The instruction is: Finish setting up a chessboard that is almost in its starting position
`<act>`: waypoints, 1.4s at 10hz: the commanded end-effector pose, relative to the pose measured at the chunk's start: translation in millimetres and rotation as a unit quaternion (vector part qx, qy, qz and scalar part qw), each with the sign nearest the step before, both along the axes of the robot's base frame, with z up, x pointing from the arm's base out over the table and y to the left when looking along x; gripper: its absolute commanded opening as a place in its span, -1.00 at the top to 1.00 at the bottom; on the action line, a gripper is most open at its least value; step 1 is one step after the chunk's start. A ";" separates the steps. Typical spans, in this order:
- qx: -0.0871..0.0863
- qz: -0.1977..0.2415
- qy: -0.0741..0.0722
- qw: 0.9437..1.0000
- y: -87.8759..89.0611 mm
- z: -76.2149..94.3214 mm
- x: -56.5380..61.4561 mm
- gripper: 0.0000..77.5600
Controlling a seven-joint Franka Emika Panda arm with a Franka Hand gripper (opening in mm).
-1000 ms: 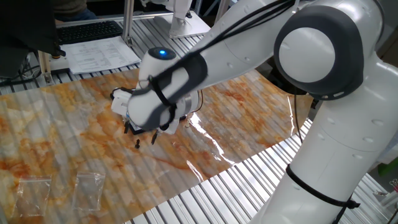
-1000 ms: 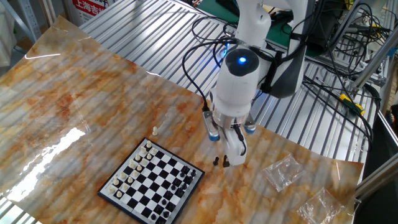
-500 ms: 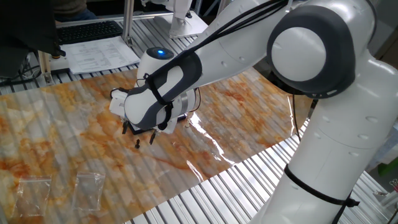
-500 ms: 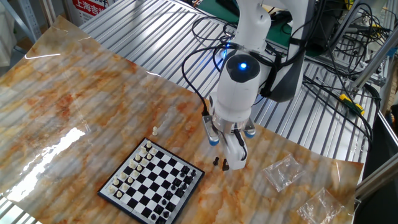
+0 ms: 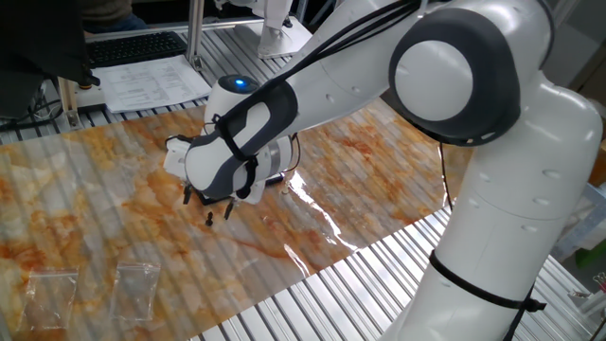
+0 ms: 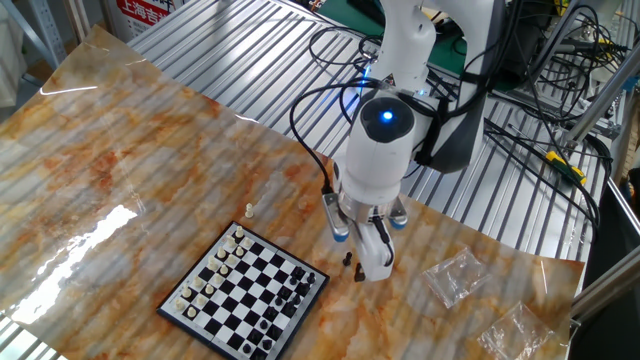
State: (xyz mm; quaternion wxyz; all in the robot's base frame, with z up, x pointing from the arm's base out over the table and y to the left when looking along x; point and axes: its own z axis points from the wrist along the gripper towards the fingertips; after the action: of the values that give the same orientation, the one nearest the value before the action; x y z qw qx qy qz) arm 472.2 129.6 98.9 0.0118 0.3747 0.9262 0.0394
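Watch the hand (image 6: 360, 266): low over the worktop (image 6: 120, 170), fingers pointing down, just beside a black piece (image 6: 347, 258) standing off the chessboard (image 6: 296, 318). The jaws stand fully open, with nothing held between them. Looks, as a judgement, like the approach to a pick of that black piece.

Board near the front edge of the worktop in the other fixed view, its right corner close to the black piece; hidden behind the arm in the one fixed view. Also a cream piece (image 6: 250, 209) off the board, just past its far corner, well apart from the hand.

Risks from here:
- Tipping the black piece with a fingertip if coming down off-centre; tiny, light, likely to roll on the glossy sheet.
- Closing on one side only and flicking it toward the board, knocking over the crowded black rows next to it.
- Pinching too high, so the piece twists and gets set down tilted.
- Sweeping low across the board on the carry and toppling pieces, or nudging the light board itself.
- Catching the clear bag (image 6: 450, 277) lying near the hand on the other side.
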 end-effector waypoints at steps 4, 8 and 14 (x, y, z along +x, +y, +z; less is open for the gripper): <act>-0.003 0.016 -0.005 1.000 0.9 -12.5 -6.7 -1.00; -0.007 0.034 -0.004 0.999 0.4 -15.9 -11.6 -1.00; -0.010 0.039 -0.005 0.999 0.2 -16.2 -11.7 0.97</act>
State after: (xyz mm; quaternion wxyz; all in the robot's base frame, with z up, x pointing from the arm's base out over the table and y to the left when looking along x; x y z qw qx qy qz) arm 461.2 130.0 83.1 0.0149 0.3485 0.9365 0.0351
